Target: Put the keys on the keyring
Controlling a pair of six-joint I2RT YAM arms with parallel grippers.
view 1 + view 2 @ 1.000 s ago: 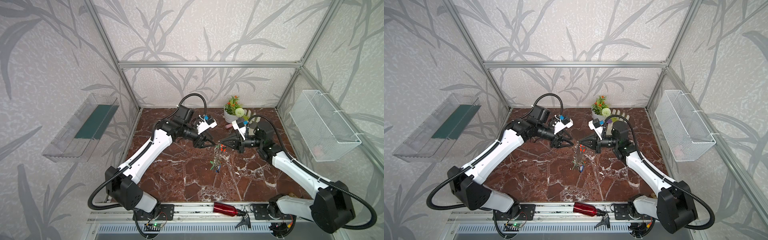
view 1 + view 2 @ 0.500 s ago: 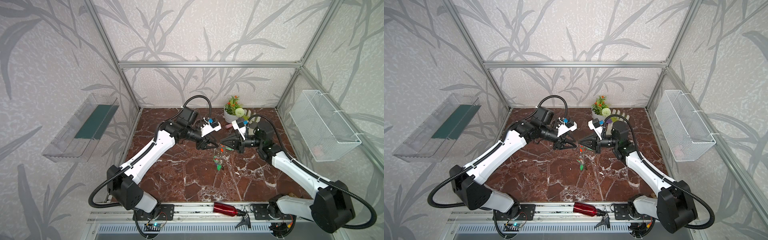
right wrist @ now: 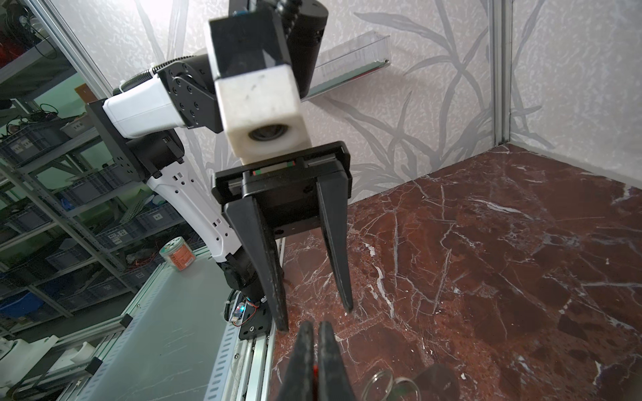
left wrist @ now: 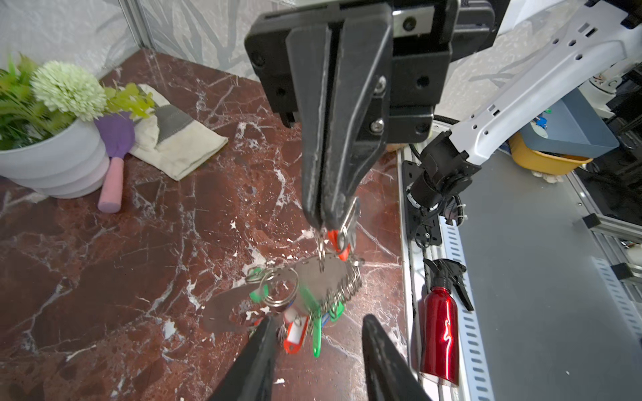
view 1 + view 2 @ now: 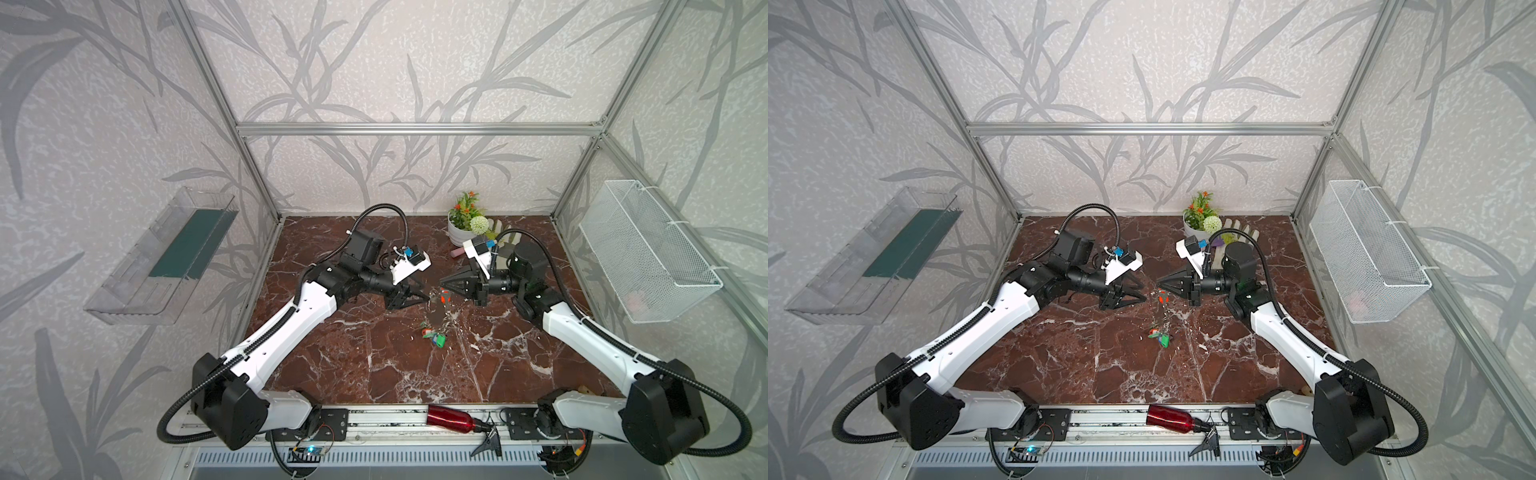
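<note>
While the right gripper [image 4: 324,224] clamps the red key [image 4: 338,243], the keyring [image 4: 331,274] apparently dangles lengthwise; left gripper [image 3: 316,317] released.

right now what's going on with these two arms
The right hand is shut on a red-orange key tag, and the keyring with its coloured tags dangles beneath it above the marble table. The left hand faces it, open and empty, close to the hanging tags.
</note>
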